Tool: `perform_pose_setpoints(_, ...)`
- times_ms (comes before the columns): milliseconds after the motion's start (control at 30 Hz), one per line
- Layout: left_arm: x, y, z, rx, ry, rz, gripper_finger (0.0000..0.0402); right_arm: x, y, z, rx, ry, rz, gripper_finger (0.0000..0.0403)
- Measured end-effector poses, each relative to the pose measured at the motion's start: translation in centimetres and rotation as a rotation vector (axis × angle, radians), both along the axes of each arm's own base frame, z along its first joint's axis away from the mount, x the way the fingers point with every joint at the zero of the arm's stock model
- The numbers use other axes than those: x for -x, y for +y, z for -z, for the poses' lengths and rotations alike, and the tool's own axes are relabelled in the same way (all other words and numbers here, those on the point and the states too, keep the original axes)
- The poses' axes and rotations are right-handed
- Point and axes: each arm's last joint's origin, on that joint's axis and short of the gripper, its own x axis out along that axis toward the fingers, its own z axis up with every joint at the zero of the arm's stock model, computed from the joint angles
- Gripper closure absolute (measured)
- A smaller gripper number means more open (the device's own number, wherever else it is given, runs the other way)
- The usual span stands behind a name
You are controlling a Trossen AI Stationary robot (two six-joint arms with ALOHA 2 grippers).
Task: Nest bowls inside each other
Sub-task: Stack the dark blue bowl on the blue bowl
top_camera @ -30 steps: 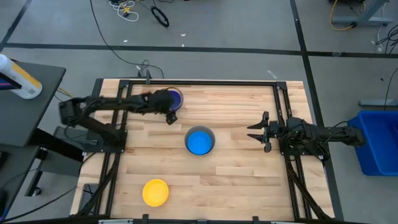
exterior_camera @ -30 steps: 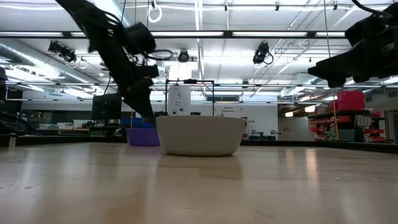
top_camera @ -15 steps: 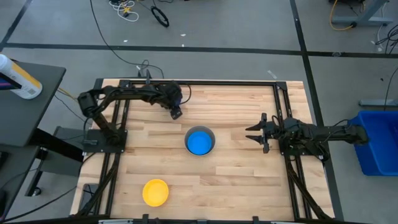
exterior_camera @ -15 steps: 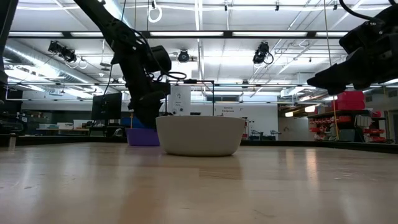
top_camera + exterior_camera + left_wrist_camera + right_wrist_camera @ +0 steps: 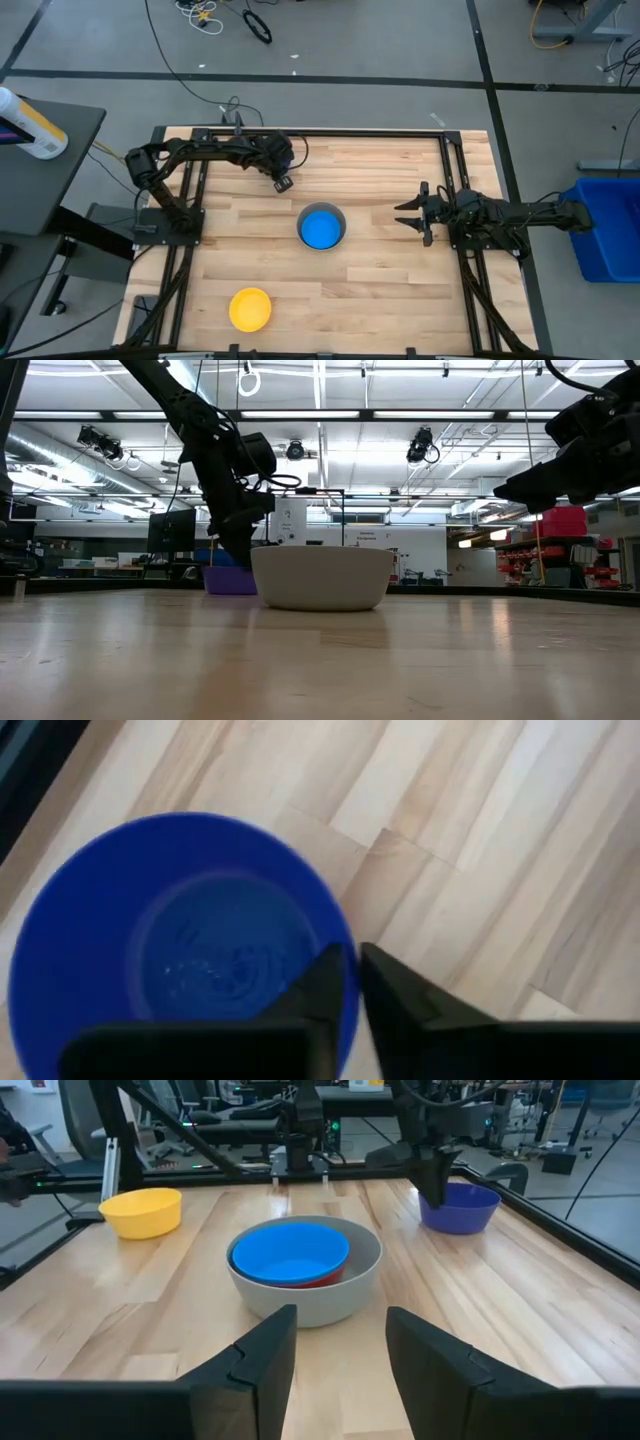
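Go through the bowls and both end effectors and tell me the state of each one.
Dark blue bowl: upright, rim pinched by left end effector.
Grey bowl: upright, holds red and light blue bowls.
Light blue bowl: nested on top.
Red bowl: nested, only an edge shows.
Yellow bowl: alone, not nested.
Left end effector: shut on dark blue bowl.
Right end effector: open, empty.

The high view looks straight down on the whole worktop (image 5: 380,270). The low view sits at worktop level, close to the grey bowl (image 5: 322,577), facing the room. The left wrist camera hangs close above the dark blue bowl (image 5: 180,945); the right wrist camera looks across the worktop, showing all five bowls.
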Motion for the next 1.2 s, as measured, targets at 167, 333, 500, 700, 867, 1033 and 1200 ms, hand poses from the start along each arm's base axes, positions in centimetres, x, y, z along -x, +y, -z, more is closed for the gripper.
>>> perform_pose_setpoints(167,0.1,-0.1,0.0,-0.013,0.011,0.027,0.0388,0.0,0.0,0.0,-0.012,0.0,0.002,0.0241)
perform_pose_setpoints(333,0.2,-0.1,0.1,-0.028,0.041,0.042,0.0395,0.0,0.0,0.0,-0.012,0.0,0.002,0.0241)
perform_pose_setpoints(500,0.2,-0.5,0.1,-0.072,0.092,0.046,0.0398,0.0,0.0,0.0,-0.012,-0.001,0.002,0.0236)
perform_pose_setpoints(700,-1.1,-2.8,-1.0,-0.241,0.107,0.093,0.0399,0.0,0.0,0.0,-0.012,0.0,0.002,0.0239)
perform_pose_setpoints(867,-1.9,-5.6,-4.0,-0.328,-0.031,0.154,0.04,0.0,0.0,0.0,-0.015,-0.001,0.003,0.0242)
perform_pose_setpoints(1033,-1.3,-9.0,-8.0,-0.361,-0.212,0.228,0.04,0.0,0.0,0.0,-0.015,-0.001,0.003,0.024)
perform_pose_setpoints(1200,-0.9,-13.5,-10.7,-0.352,-0.373,0.353,0.0401,0.0,0.0,0.0,-0.015,-0.001,0.004,0.0236)
